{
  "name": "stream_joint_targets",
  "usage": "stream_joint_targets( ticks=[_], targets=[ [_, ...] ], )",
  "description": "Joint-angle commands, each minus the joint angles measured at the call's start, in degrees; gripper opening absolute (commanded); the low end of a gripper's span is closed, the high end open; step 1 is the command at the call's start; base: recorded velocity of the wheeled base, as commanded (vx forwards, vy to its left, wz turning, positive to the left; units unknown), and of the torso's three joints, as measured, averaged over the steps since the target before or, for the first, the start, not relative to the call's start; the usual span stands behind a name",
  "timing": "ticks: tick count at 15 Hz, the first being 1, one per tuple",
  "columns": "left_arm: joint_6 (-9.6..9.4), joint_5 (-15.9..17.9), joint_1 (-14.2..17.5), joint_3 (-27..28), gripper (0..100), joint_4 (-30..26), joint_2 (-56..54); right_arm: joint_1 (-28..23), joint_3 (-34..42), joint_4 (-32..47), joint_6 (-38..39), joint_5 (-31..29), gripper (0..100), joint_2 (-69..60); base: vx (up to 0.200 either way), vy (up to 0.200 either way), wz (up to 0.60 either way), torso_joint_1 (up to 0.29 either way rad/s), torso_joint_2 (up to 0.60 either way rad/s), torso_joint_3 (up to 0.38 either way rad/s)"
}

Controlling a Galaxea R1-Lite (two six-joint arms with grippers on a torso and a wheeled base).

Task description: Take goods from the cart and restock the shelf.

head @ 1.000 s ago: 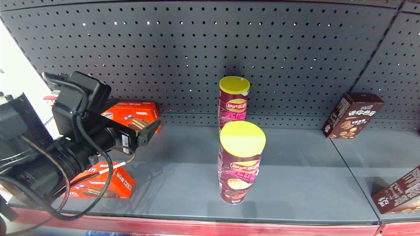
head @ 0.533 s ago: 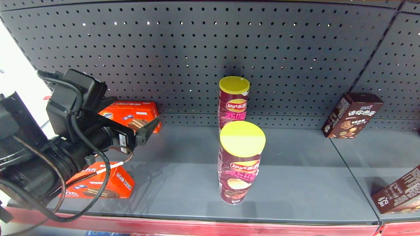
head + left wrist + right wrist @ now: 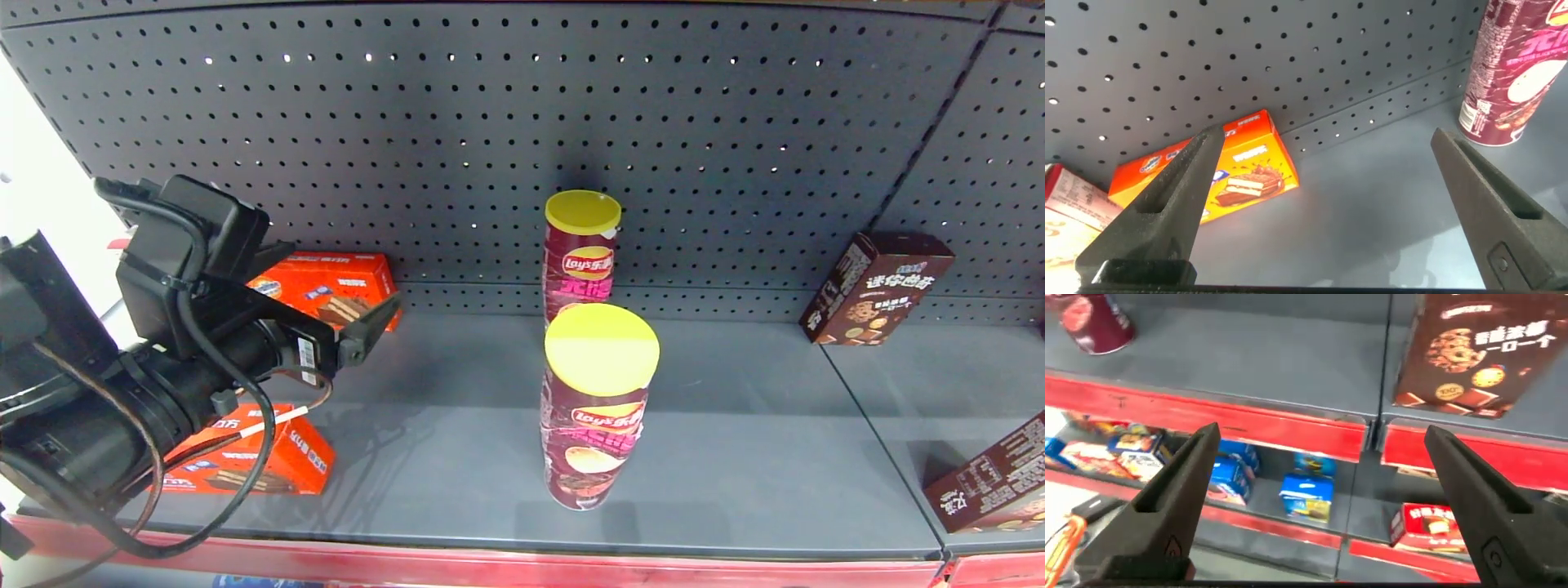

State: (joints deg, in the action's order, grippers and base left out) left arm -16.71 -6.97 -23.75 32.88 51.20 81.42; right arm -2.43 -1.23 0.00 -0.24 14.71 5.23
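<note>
Hovering at about nine o'clock of the head view, the left gripper (image 3: 1327, 137) has its jaws spread wide with nothing between them, poised above the shelf (image 3: 735, 457) just over the front orange box (image 3: 245, 461), which lies near the shelf's lip. The rear orange box (image 3: 331, 286) sits at ten o'clock, against the pegboard wall (image 3: 490, 122), apart from the gripper's fingertips. At the dial's centre the front chip can (image 3: 596, 408) stands upright with its yellow lid on, and the rear chip can (image 3: 581, 253) stands upright just behind it at twelve o'clock, close to the wall. A brown cookie box (image 3: 873, 286) leans at two o'clock against the wall, and a second brown box (image 3: 992, 478) sits at four o'clock near the front edge. The right gripper (image 3: 1321, 431) is likewise opened wide and empty, held in front of the shelf's red edge strip (image 3: 1290, 429), with blue packets (image 3: 1306, 494) on a lower level beneath it.
</note>
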Motion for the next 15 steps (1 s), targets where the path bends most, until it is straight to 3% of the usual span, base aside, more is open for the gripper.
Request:
stream_joint_targets(
  ticks=[1, 8, 9, 10, 11, 15],
  targets=[
    [0.01, -0.1, 0.0, 0.0, 100, 0.0, 0.1, 3.9, 0.0, 0.0, 0.0, -0.1, 100, 0.9, 0.000, 0.000, 0.00, 0.000, 0.00, 0.000],
    [0.10, -0.1, 0.2, -1.1, 100, 0.0, -2.5, 2.6, 0.2, -0.4, 0.0, 1.6, 100, -2.2, 0.000, 0.000, 0.00, 0.000, 0.00, 0.000],
    [0.10, -0.1, 0.2, -1.0, 100, 0.0, -2.5, 0.7, 0.3, -0.5, 0.1, -2.4, 100, -2.6, 0.000, 0.000, 0.00, 0.000, 0.00, 0.000],
    [0.10, -0.1, 0.3, -1.1, 100, 0.0, -2.5, 0.7, 1.1, -0.3, -1.2, -14.4, 100, -3.1, 0.000, 0.000, 0.00, 0.000, 0.00, 0.000],
    [0.10, -0.1, 0.4, -1.1, 100, 0.0, -2.8, 1.4, 1.2, 0.0, 0.2, -20.0, 100, -5.2, 0.000, 0.000, 0.00, 0.000, 0.00, 0.000],
    [0.10, -0.1, 0.3, -1.0, 100, 0.0, -3.3, 1.5, 1.2, 0.0, -0.1, -18.8, 100, -5.2, 0.000, 0.000, 0.00, 0.000, 0.00, 0.000]
  ],
)
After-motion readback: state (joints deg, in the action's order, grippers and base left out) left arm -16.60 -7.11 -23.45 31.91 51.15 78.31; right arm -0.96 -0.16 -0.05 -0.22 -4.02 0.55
